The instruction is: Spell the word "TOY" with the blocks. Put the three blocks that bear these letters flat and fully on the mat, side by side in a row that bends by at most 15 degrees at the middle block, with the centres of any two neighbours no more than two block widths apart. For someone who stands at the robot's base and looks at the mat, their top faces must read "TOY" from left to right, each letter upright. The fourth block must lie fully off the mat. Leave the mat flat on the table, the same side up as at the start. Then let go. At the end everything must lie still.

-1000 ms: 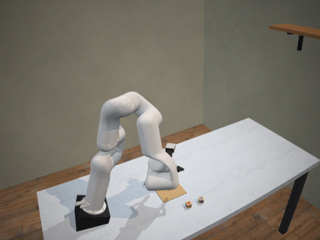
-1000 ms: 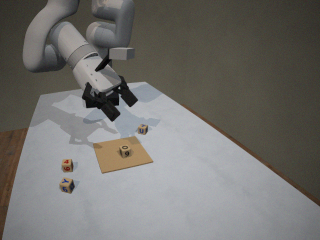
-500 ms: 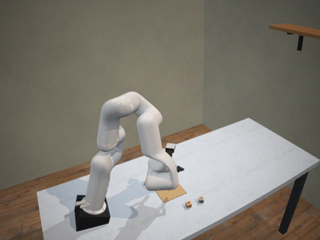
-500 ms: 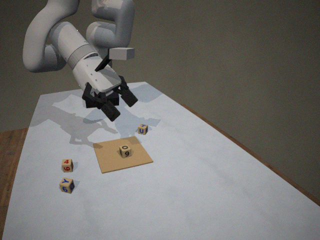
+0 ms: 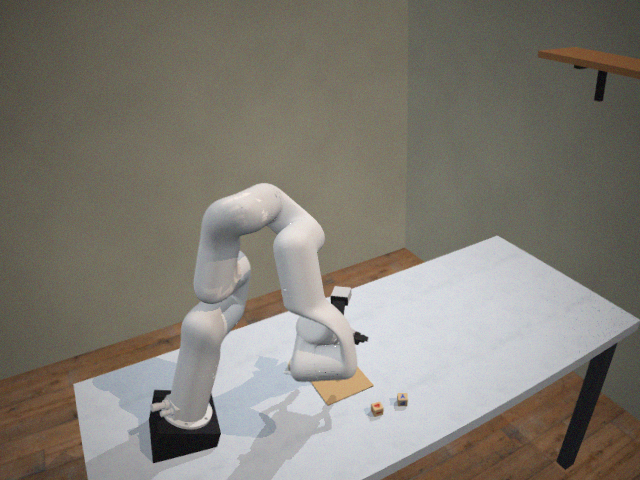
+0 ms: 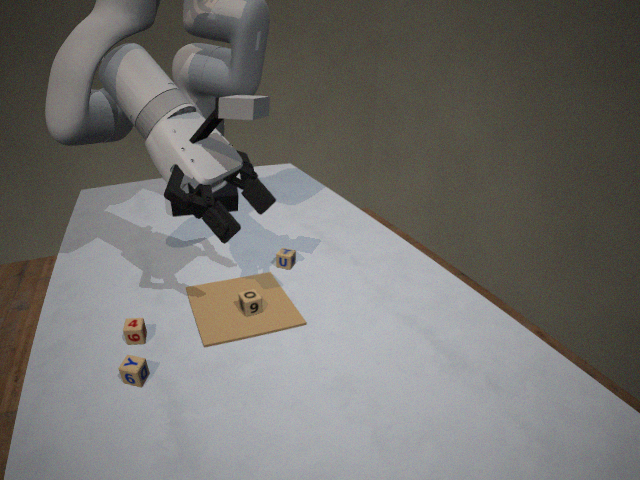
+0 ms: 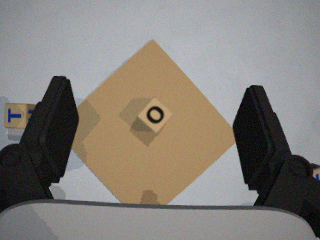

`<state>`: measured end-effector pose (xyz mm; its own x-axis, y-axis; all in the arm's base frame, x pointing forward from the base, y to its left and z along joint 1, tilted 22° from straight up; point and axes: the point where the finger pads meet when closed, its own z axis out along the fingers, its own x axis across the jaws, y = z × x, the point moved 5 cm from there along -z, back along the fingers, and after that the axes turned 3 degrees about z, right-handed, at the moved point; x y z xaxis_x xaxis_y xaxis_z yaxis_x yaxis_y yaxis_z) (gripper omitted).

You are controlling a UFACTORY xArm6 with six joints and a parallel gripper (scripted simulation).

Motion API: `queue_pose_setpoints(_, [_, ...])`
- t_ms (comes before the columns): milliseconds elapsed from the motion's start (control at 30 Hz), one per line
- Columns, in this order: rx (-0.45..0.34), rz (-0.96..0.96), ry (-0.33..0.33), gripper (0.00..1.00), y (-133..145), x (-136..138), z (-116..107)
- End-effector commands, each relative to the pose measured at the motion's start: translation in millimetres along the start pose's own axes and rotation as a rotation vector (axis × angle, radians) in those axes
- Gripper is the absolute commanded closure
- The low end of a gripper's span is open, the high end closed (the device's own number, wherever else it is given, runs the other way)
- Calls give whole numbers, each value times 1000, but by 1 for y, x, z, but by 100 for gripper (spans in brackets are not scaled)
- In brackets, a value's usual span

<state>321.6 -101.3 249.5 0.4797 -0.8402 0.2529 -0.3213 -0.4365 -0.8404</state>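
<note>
The tan mat (image 6: 217,322) (image 5: 345,388) (image 7: 183,163) lies flat on the table. A block with a black O on top (image 6: 252,302) (image 7: 155,116) stands near the mat's middle; the arm hides it in the top view. A block with a blue T on top (image 6: 285,258) (image 7: 16,115) sits off the mat, just past its far corner. A block with a blue Y on top (image 6: 134,370) (image 5: 402,398) and a red-lettered block (image 6: 134,330) (image 5: 377,408) stand off the mat to its side. My gripper (image 6: 242,214) (image 7: 157,101) is open and empty, well above the O block.
The arm's base (image 5: 183,431) stands at the table's near end in the top view. The white table (image 5: 491,320) runs on beyond the mat. A wooden shelf (image 5: 594,59) hangs on the wall, far off.
</note>
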Motion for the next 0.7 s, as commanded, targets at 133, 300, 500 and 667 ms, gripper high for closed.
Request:
queue_pose_setpoints(133, [1,-2,1,0,0,1,0])
queue_pose_setpoints(300, [13,-7,7,0,19,57,-24])
queue_pose_setpoints(500, [14,-8,7,0,31,80,-38])
queue_pose_setpoints(667, [8,-5,4,0,53,109,-60])
